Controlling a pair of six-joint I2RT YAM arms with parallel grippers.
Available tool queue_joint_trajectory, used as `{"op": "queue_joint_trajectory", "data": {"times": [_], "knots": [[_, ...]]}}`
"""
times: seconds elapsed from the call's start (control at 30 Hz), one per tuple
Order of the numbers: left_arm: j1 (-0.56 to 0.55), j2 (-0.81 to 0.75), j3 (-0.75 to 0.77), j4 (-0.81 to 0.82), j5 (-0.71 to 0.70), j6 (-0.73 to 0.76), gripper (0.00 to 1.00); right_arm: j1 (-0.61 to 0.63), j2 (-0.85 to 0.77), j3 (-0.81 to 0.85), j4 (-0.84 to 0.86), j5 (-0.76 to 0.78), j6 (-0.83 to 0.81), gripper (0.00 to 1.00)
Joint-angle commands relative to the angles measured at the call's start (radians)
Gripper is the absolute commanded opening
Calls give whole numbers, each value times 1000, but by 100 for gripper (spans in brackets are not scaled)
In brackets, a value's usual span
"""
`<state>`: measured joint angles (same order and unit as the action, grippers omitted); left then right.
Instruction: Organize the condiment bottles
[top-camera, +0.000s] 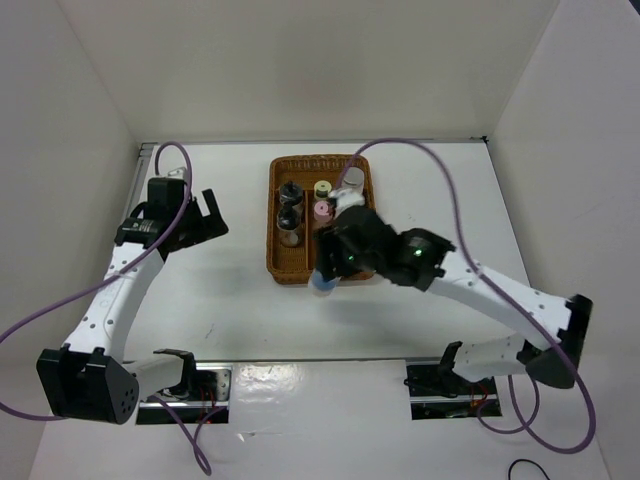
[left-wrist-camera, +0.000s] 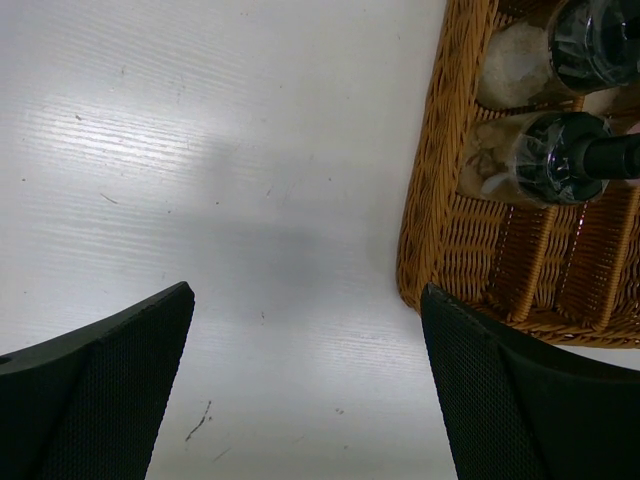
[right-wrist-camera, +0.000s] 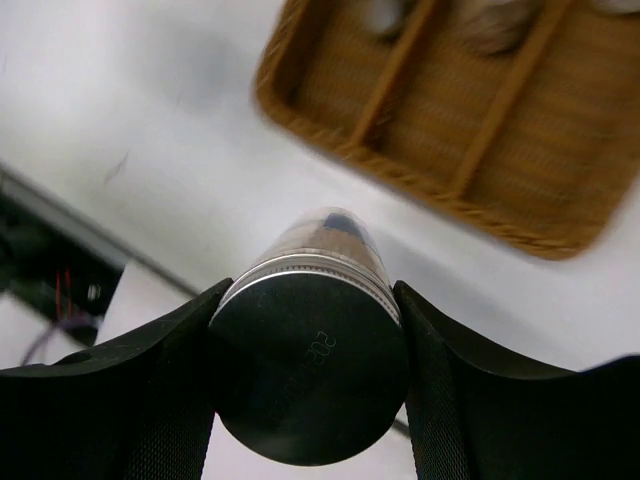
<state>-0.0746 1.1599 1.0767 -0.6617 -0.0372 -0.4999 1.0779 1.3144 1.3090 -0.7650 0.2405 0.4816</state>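
Gripping a silver-capped bottle (top-camera: 322, 285) just off the wicker tray's (top-camera: 272, 222) near rim, the right claw (right-wrist-camera: 308, 350) hid most of it from above; only its wrist view showed the cap. The left claw (left-wrist-camera: 305, 300) hung wide open and empty over the desk (top-camera: 230, 290), beside two black-capped bottles (left-wrist-camera: 560, 160) in the tray, cut off at the frame edge.

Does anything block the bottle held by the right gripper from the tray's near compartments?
Nothing visible. The bottle, clamped in the right gripper, hangs just outside the wicker tray, whose near compartments look bare.
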Motion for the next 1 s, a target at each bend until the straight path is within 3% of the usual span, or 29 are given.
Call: {"op": "queue_joint_trajectory", "data": {"times": [0.0,0.17,0.37,0.53,0.97], "knots": [[7,-23,-23,37,36,12,100,-136,-116,18,-42,42,11,51],[7,-23,-23,47,36,12,100,-404,-127,9,39,22,-107,51],[7,-14,-14,47,45,12,100,-594,-6,65,156,22,-189,51],[7,-14,-4,47,45,12,100,-618,170,163,187,51,-198,51],[25,14,-4,65,45,3,100,-618,339,225,276,-30,-207,50]]}}
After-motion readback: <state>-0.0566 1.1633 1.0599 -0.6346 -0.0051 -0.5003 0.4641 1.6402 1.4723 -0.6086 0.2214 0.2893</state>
